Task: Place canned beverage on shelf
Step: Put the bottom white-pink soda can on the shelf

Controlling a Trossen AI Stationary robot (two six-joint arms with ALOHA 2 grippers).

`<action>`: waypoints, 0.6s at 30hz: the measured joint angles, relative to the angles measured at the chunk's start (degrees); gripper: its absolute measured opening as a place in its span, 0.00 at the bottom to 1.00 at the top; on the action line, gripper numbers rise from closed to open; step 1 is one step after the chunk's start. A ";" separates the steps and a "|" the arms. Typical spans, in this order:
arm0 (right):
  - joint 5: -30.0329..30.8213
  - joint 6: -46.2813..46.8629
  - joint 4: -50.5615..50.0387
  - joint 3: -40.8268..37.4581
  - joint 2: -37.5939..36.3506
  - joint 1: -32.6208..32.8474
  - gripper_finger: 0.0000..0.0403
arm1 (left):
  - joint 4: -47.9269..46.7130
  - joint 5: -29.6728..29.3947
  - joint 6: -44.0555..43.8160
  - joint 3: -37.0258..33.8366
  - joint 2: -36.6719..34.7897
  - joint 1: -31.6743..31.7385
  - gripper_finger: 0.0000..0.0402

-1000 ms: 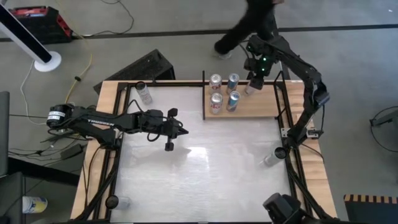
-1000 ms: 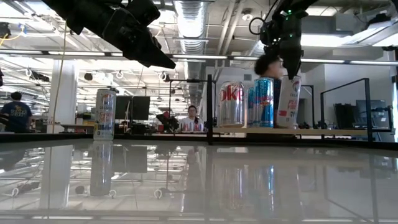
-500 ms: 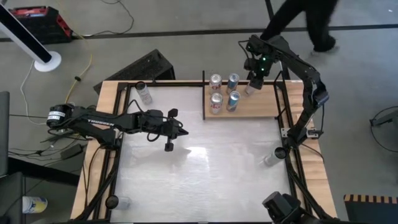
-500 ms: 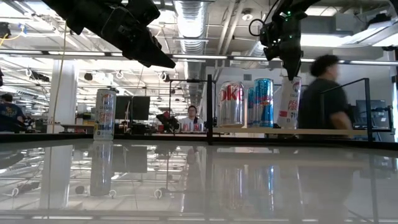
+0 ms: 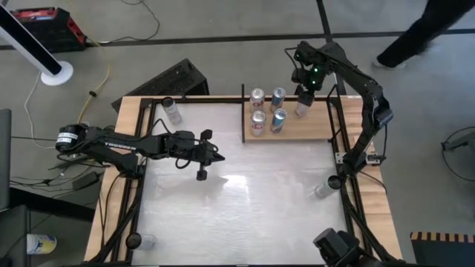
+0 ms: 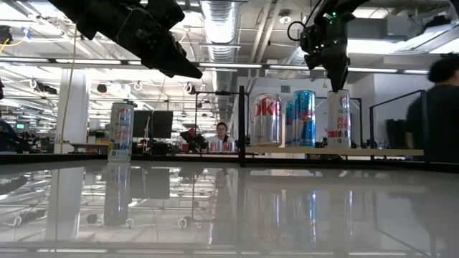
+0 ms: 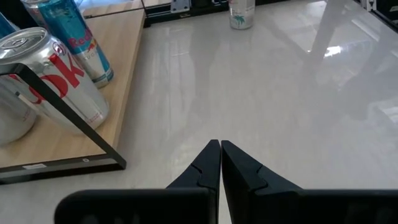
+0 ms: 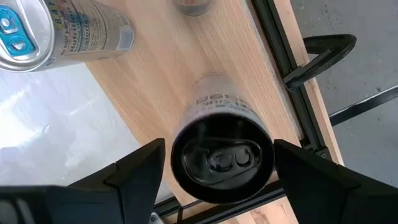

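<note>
The right gripper's [image 8: 214, 177] fingers [image 8: 140, 171] stand spread on either side of the slim can [image 6: 338, 119], clear of it; the can stands upright on the shelf [image 5: 312, 127] beside four others. The left gripper [image 5: 220, 156], fingers clenched, hovers above the counter [image 5: 237, 215].

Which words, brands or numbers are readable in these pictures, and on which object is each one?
"oke", red letters on the silver can on the shelf.
"TROSSEN", on the left arm, barely legible.
Print on the tall can on the table and the can under the right gripper: too blurred to read.
</note>
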 joint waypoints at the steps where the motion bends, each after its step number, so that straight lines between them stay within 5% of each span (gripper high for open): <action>1: 0.00 -0.02 0.16 0.00 0.00 0.00 0.80 | 0.01 0.01 0.00 0.00 0.00 0.00 0.00; 18: 3.04 -0.37 7.26 0.69 -5.39 -0.31 0.80 | 0.02 0.00 1.20 0.00 -0.02 0.00 0.00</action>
